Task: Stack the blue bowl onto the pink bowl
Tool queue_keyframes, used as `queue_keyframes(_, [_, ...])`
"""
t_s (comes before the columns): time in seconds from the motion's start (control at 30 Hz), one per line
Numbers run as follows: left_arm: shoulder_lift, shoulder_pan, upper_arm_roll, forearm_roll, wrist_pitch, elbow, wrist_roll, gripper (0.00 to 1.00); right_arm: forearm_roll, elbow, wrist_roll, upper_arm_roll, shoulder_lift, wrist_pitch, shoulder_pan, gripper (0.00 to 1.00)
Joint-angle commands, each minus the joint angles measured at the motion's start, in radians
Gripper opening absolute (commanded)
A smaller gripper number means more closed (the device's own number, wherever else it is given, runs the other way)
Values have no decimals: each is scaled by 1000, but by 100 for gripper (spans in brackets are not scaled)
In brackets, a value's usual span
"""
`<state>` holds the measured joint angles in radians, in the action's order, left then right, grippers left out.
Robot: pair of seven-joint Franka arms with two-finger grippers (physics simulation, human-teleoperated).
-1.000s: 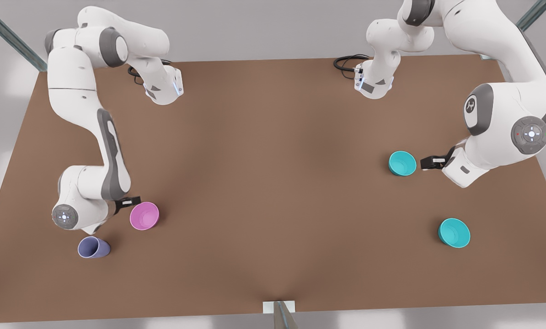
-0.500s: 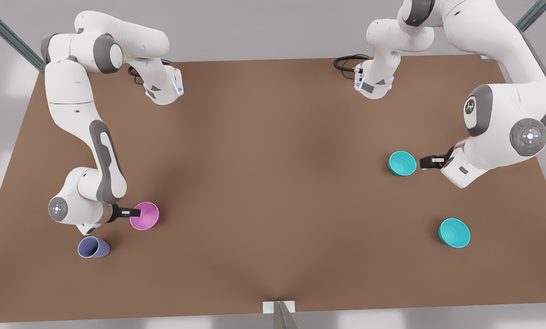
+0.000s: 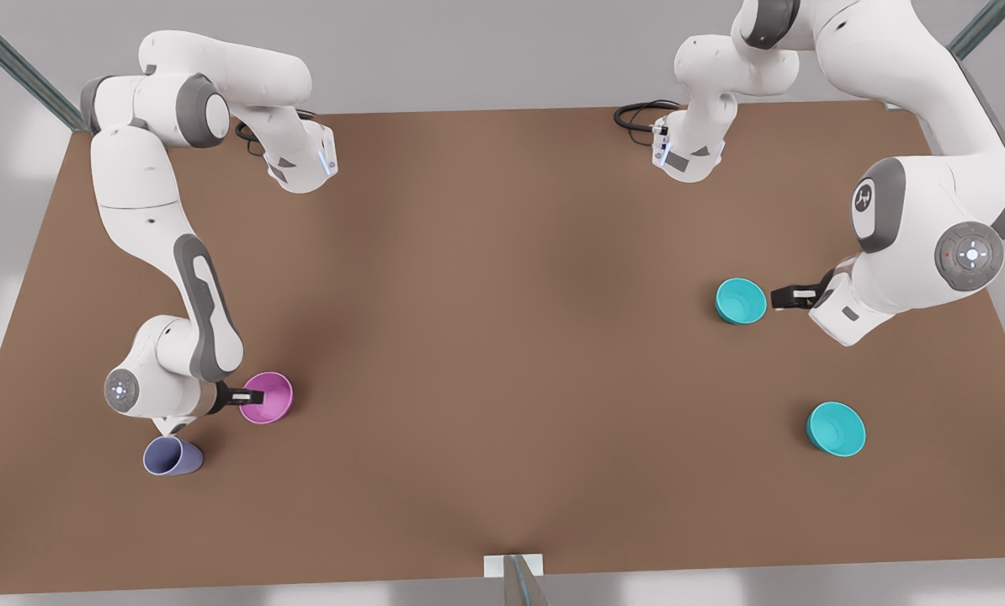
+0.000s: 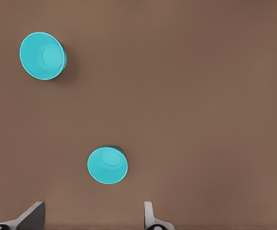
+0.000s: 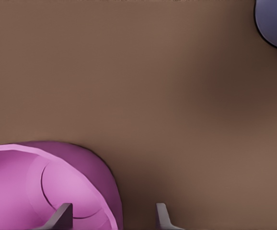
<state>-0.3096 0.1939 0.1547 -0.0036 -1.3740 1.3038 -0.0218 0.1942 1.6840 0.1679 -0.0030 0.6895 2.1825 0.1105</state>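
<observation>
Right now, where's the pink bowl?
The pink bowl sits on the table at the front view's lower left, just above the lavender cup. The open right gripper straddles its rim, one finger inside.

Lavender cup (image 5: 276,24) cut by frame edge

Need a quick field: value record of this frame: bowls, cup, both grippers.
pink bowl: upright on the table, front view's left
blue bowl: upright, front view's right, next to the left gripper
second teal bowl: upright, apart, nearer the front view's bottom edge
cup: lavender, upright near the pink bowl
left gripper: open, beside the blue bowl, not gripping
right gripper: open, fingers straddling the pink bowl's rim
stacked: no
</observation>
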Motion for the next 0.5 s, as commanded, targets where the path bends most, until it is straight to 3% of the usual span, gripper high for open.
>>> queue_keyframes(0.0, [1,1,0,1,7,0,2,100,1,-1,15,0,-1,-3,0,56])
queue_keyframes(0.07, [6,1,0,1,23,-1,0,100,-1,-10,15,1,-1,-6,-2,27])
queue_keyframes(0.1, [6,1,0,-1,24,-1,0,100,1,-18,15,1,-1,-15,-2,21])
queue_keyframes(0.27, [4,1,0,-4,23,-6,2,100,1,-69,22,12,-7,-105,-5,21])
queue_keyframes(0.4, [6,1,-1,-3,24,-6,2,100,65,-184,-42,172,-15,-316,-8,21])
queue_keyframes(0.47, [4,1,-1,-3,24,-6,0,100,76,-256,-313,298,-8,-308,-64,21])
